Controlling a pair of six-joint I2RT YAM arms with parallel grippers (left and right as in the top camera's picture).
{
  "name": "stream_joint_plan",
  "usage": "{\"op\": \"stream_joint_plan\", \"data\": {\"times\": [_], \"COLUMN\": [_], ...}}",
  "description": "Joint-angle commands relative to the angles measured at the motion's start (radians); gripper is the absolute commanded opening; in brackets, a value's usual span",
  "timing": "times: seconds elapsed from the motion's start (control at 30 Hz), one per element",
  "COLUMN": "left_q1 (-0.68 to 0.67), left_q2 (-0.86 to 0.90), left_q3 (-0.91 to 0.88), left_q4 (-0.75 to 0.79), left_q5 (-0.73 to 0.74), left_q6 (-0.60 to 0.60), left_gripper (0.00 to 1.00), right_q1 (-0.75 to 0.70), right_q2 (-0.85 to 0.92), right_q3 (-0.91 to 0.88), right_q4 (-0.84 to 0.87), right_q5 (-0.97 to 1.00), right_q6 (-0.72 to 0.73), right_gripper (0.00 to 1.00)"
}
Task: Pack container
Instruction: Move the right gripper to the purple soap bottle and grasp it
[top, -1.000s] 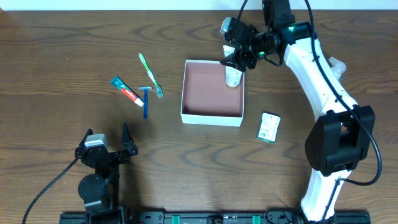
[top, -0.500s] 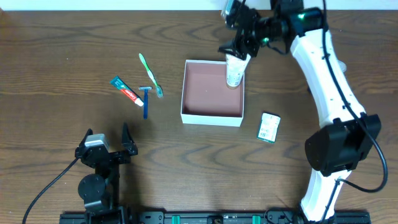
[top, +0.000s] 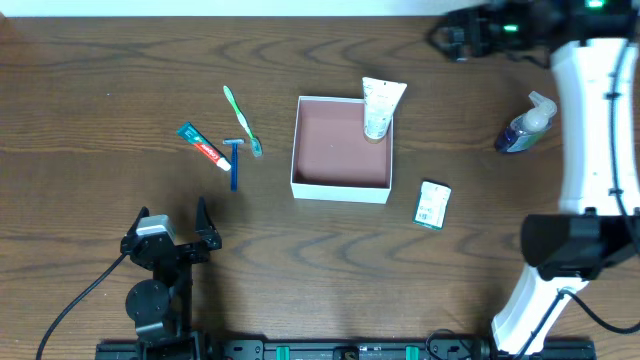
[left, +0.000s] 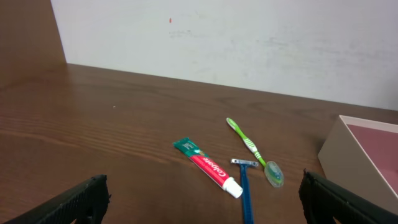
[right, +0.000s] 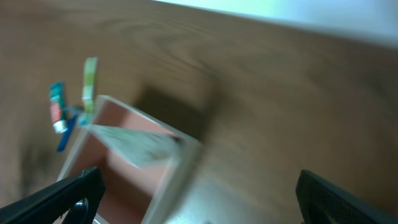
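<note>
Right fingers (right: 74, 198) stand wide apart with nothing between them, and the right gripper (top: 452, 38) hangs high over the far edge of the table (top: 100, 80). The box (top: 340, 188) sits down to the left of those fingers and closer to the arm's base. A white tube (top: 380, 105) is propped in the corner of the box nearest them, its flat end leaning out over the rim. From where I stand the job looks barely begun, and the step in hand looks like fetching the next item. A blue pump bottle (top: 522, 128) stands just right of the fingers and a little nearer the base, so it seems the natural pick. A small green-and-white packet (top: 433, 204) lies further back toward the base. To do it well, I'd lower the spread fingers squarely over the bottle and grip its body rather than the thin pump head, which would likely twist or slip. I'd then set it on the bare pink floor left of the tube, because a nudge could tip that leaning tube out. The left gripper (left: 203, 186) waits low with its fingers (left: 81, 199) just as wide and empty. A toothpaste (left: 208, 168), a razor (left: 244, 186) and a green toothbrush (left: 249, 144) lie ahead of them, with the box off to their right.
</note>
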Motion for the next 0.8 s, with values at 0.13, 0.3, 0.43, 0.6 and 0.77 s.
{"op": "stream_joint_plan", "data": {"times": [0.13,0.3,0.43,0.6,0.77], "left_q1": [0.006,0.006,0.006,0.006,0.006], "left_q2": [-0.006,-0.006,-0.006,-0.006,-0.006], "left_q3": [-0.016,-0.016,-0.016,-0.016,-0.016], "left_q4": [-0.038,-0.038,-0.038,-0.038,-0.038], "left_q5": [0.011,0.011,0.011,0.011,0.011], "left_q6": [0.018,0.018,0.018,0.018,0.018], "left_gripper": [0.98,0.98,0.98,0.98,0.98], "right_q1": [-0.135,-0.154,-0.180,-0.211,-0.217], "right_q2": [-0.018,-0.017,-0.017,-0.017,-0.017], "right_q3": [0.009,-0.020,-0.047,-0.122,-0.292], "right_q4": [-0.076,-0.108,-0.106,-0.068,0.016], "right_q5": [0.350,0.539,0.573,0.555,0.486], "right_q6": [0.057,0.016,0.016,0.001,0.002], "right_gripper": [0.99,0.99,0.99,0.99,0.97]}}
